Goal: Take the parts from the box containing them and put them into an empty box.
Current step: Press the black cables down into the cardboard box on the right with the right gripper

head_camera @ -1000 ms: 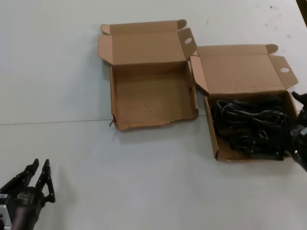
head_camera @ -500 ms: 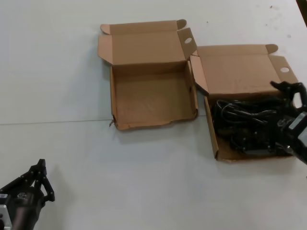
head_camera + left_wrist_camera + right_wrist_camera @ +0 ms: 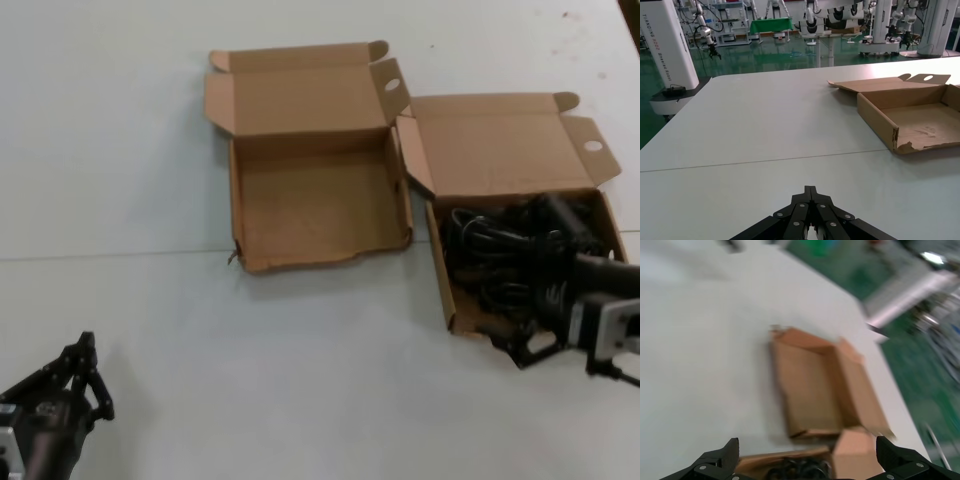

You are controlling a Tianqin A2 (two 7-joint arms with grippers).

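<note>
- Head view: all the power cords lie in the straight-walled box near the surface's right edge; the ragged-walled box holds nothing.
- Right end effector, jaws spread, sits over the cords; left end effector, pinched closed, is parked at the near-left corner.

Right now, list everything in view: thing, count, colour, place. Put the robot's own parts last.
Empty box: one, brown cardboard, lid open, ragged front wall, middle of the table, left of the other box.
Box with cords: one, brown cardboard, lid open, on the right, its side close against the empty box.
Power cords: a tangle, count unclear, black, inside the right-hand box.
Table: one, white, under everything.
Other robots and stands: several, white, on a green floor beyond the table, seen from the left wrist.
Left gripper: one, black, shut, parked at the near left of the table.
Right gripper: one, black, open, over the cords in the right-hand box.
</note>
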